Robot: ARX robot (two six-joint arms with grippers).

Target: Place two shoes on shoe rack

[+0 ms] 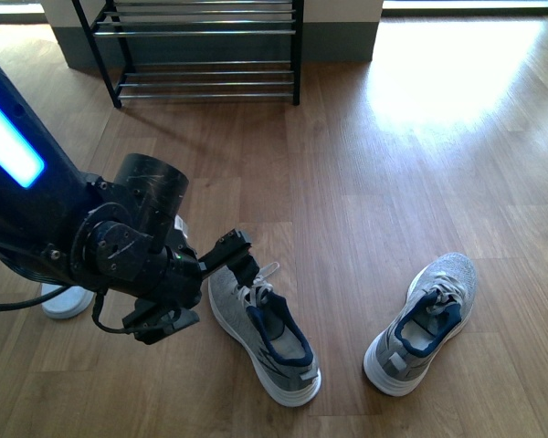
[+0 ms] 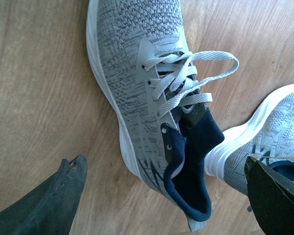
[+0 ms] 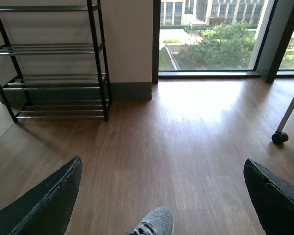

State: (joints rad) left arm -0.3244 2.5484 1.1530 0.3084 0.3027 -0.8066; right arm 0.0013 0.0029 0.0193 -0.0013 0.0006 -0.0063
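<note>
Right, the left gripper (image 2: 164, 166) hangs low over one grey knit sneaker (image 1: 265, 333), jaws spread wide and gripping nothing. The other sneaker (image 1: 425, 319), thick white sole and all, lies well apart on the wooden floor (image 1: 365, 182). The right gripper (image 3: 161, 169) gapes wide too. The chrome-barred black shoe rack (image 1: 201, 55) stands by the far wall.

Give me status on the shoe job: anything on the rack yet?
Done: nothing. The shoe rack shows no shoes in view, and both lie on the floor. In hand: the left gripper is open over the left-hand shoe, not gripping it. Left: grasp and rack it, then do the same for the second shoe. The right gripper is open and empty.
</note>
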